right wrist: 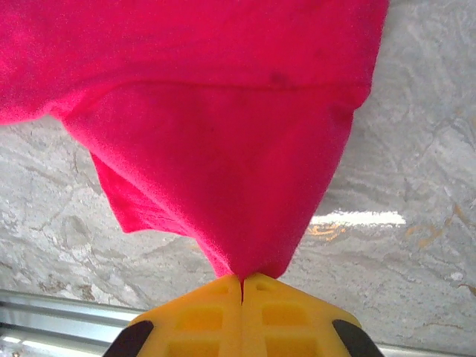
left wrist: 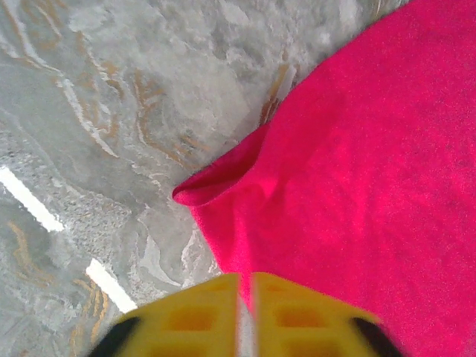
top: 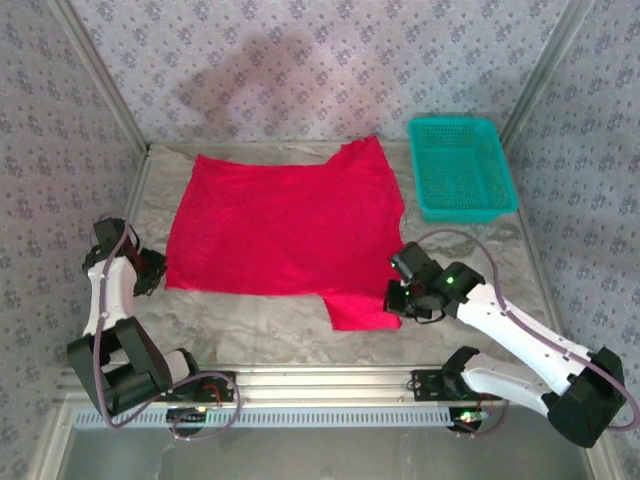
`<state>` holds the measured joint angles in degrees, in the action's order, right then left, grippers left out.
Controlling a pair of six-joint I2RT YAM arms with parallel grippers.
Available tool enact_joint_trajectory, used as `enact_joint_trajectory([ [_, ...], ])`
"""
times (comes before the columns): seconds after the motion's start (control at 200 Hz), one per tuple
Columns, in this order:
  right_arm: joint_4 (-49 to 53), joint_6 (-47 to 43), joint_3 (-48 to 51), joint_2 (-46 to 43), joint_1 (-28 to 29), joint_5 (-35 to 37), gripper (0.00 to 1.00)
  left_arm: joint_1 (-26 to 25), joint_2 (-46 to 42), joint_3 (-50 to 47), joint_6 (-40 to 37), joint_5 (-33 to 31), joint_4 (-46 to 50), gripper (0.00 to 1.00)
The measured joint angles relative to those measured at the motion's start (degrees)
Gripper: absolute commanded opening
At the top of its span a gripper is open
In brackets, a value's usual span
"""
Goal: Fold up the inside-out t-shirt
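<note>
Top external view: a soft, bright red t-shirt (top: 280,225) lies flat on the marbled grey surface (top: 270,320), its long axis running left-right with the sleeves at the right end. Closed tight, the right fingers (right wrist: 201,312) pinch the near sleeve (top: 360,305), while the left fingers (left wrist: 197,316) stand a slit apart over its left edge.

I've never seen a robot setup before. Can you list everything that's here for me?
t-shirt: one, bright red, spread out mid-table
basket: one, teal mesh, far right corner of table
table: one, grey marbled, under everything
walls: three, patterned lilac-grey, around the table
left gripper: one, yellow fingers, at the shirt's near left corner
right gripper: one, yellow fingers, shut on the shirt's near right edge
</note>
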<state>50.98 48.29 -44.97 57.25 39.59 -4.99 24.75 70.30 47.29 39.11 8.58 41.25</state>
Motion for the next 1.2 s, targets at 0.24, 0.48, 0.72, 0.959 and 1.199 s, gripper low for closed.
enact_joint_trajectory([
  [0.24, -2.95, -3.10, 0.02, 4.87, -3.54, -3.87, 0.00, 0.00, 8.02, -2.99, -0.68, 1.07, -3.43, 0.41],
  [0.48, -3.85, -6.36, 0.02, 6.51, -7.10, -6.84, 0.00, 0.02, 14.53, -3.52, 0.24, 0.61, -8.35, 0.09],
  [0.72, -3.80, -7.91, 0.02, 6.36, -8.85, -8.35, 0.00, 0.00, 15.23, -1.84, -0.70, -2.32, -8.28, 0.00],
  [0.959, -3.04, -8.52, 0.02, 4.33, -9.64, -8.83, 0.00, 0.00, 10.16, -0.02, -0.72, -2.82, -5.11, 0.00],
  [1.199, -1.66, -8.74, 0.02, 1.22, -9.64, -8.96, 0.00, 0.00, -1.75, 1.68, -1.16, -1.84, 1.70, 0.00],
])
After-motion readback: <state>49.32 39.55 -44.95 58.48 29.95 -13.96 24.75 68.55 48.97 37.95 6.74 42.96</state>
